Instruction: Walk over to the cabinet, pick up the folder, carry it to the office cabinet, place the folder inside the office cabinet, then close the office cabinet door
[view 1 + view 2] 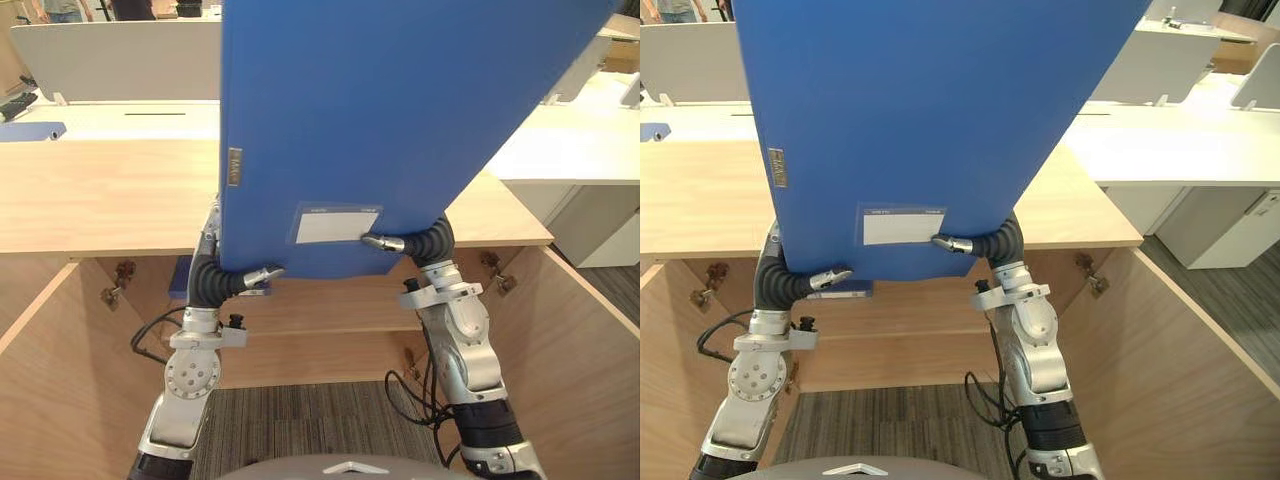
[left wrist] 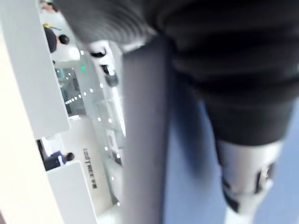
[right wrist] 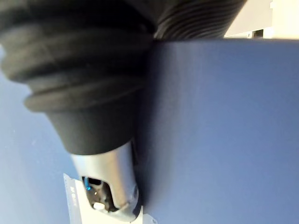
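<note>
We are clamping right robot hand (image 1: 383,242) on the folder (image 1: 400,120), aiming it squarely into the office cabinet (image 1: 320,312).

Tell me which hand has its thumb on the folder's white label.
The right hand: its thumb rests on a corner of the white label on the blue folder. The left hand is open at a bare bottom corner.

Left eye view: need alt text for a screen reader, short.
A large blue folder is held up at its lower edge by the right hand, its thumb on the front by a white label. Behind it stands an open wooden cabinet, with white desks beyond.
</note>
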{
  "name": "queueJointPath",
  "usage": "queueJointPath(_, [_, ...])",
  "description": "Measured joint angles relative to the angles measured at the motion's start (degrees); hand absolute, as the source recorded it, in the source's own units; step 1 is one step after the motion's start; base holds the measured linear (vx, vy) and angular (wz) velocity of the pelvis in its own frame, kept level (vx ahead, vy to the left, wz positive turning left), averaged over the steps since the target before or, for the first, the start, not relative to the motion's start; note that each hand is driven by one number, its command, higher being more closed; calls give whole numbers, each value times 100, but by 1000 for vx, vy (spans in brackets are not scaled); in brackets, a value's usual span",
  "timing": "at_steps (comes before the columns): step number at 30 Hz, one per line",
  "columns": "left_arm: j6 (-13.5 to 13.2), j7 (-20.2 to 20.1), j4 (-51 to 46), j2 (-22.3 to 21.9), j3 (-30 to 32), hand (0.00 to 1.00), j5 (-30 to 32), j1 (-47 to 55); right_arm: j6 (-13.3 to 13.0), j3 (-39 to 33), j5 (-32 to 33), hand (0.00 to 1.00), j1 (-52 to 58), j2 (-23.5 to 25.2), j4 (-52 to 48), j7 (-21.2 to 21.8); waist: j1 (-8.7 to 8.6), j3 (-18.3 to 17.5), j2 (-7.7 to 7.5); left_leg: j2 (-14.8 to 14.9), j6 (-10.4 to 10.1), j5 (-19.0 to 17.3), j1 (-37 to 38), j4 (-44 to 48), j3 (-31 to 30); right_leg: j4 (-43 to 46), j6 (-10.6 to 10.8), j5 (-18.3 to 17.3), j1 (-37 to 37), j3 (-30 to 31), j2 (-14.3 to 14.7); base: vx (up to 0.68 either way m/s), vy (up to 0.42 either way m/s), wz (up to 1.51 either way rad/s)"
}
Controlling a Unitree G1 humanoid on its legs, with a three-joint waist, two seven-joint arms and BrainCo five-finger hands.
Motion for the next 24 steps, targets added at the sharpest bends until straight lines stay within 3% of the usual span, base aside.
queueJointPath(8, [126, 259, -182, -633, 865, 0, -351, 794, -184, -311, -1, 100, 239, 568, -258, -180, 103, 9, -35, 3, -14, 11, -54, 0, -217, 2, 17, -57, 68, -214, -4, 4, -14, 14])
queueJointPath(15, [230, 259, -121, -846, 1377, 0, -582, 1129, -209, -488, -83, 100, 523, 792, -264, -190, 126, 35, -72, 3, -41, -6, -116, 0, -347, 20, 29, -90, 89, -350, -13, 8, -15, 10])
queueJointPath(24, [561, 7, 1153, -974, 1584, 0, -585, 1220, -203, -520, -239, 100, 683, 790, -407, -300, 160, 152, -118, 5, -22, 13, -145, 1, -429, 75, -6, -135, 83, -432, -14, 2, -10, 4])
